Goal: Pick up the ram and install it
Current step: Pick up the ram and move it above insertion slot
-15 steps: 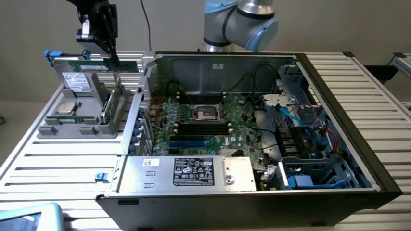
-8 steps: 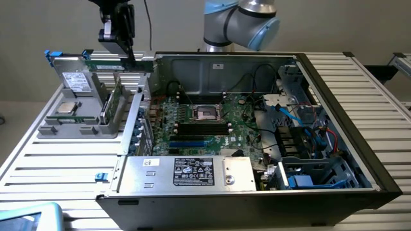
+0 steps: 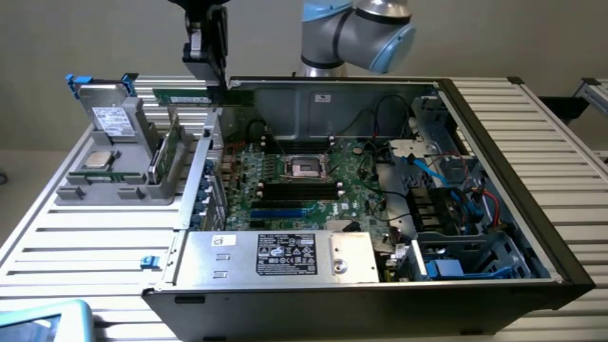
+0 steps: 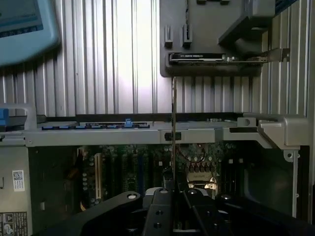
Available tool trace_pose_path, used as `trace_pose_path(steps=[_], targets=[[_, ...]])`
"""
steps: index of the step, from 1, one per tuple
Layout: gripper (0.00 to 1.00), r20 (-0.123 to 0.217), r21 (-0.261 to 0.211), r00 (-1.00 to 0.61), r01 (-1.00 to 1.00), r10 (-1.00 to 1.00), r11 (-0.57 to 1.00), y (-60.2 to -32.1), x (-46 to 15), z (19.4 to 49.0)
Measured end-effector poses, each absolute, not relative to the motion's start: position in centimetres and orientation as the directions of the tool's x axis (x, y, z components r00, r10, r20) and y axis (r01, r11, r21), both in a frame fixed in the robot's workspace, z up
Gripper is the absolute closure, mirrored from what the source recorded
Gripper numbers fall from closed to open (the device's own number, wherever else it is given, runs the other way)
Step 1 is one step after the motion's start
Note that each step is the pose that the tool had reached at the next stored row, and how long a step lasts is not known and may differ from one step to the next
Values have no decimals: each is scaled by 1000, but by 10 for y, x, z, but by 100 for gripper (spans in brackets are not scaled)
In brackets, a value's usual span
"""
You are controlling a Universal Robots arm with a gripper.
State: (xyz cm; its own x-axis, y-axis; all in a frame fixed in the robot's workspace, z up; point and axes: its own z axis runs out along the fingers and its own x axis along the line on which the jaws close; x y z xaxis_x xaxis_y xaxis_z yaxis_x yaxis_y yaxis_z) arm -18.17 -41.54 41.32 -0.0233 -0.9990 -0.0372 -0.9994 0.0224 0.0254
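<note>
My gripper hangs over the open computer case's far corner, on the exterior view's left, and is shut on the ram. The ram is a thin green stick held level, reaching from the fingers toward the grey holder. In the wrist view the ram shows edge-on as a thin line running out from the gripper, across the case wall. The green motherboard lies in the case below, with its black memory slots near the middle and apart from the ram.
The grey holder stands left of the case in the exterior view, with a square silver chip and another green board in it. A silver power supply fills the case's near side, and cables and drive cages its right.
</note>
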Motion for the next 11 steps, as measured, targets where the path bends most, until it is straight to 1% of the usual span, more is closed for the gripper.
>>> trace_pose_path(steps=[11], targets=[[87, -32, 25, -23, -999, -999, 22, -415, -132, 413]])
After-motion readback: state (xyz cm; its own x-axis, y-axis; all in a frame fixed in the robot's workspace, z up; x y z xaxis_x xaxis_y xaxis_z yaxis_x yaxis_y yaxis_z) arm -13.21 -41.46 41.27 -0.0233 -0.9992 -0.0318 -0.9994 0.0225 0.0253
